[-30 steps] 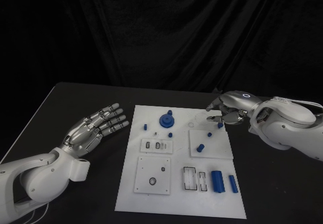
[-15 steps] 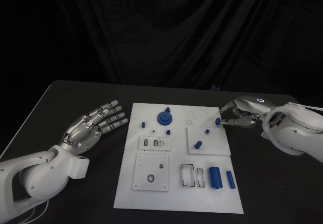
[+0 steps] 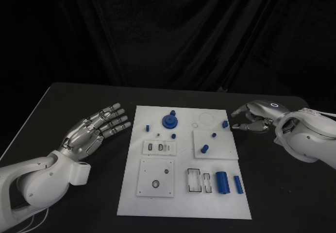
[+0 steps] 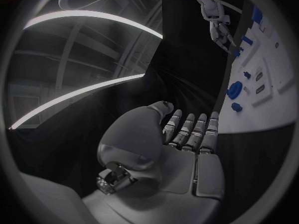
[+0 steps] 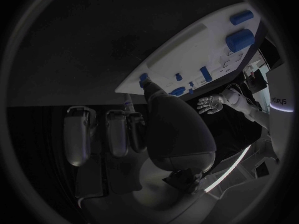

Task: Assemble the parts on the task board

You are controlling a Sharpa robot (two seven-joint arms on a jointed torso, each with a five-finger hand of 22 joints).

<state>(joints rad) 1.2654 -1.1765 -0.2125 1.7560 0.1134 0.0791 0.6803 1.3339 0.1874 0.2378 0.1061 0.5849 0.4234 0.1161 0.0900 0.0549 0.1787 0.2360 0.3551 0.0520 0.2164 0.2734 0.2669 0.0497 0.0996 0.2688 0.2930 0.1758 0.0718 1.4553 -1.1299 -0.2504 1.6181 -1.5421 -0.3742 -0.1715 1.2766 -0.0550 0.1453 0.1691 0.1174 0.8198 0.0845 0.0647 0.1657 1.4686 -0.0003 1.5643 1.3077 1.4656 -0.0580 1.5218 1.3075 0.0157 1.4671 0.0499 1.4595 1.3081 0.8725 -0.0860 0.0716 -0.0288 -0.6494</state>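
While the left hand [image 3: 96, 131] is held above the black table [image 3: 63, 104] at nine o'clock of the task board [image 3: 183, 196], its fingers are straight and spread and hold nothing; a strip of bare table separates its fingertips from the board's left edge. The board sits in the middle of the table, with dark open surface on both long sides and at its near edge. At two o'clock, the right hand [image 3: 253, 118] sits just off the board's far right corner, fingers curled inward toward a small blue peg [image 3: 225, 124] that stands at that edge. The fingertips do not pinch the peg but only sit beside it; the head view shows a gap between them. A blue gear [image 3: 169, 121] stands near twelve o'clock on the board, a short blue pin [image 3: 205, 148] on the raised right-hand plate, and two blue cylinders [image 3: 224, 183] lie side by side toward five o'clock, near the right edge.
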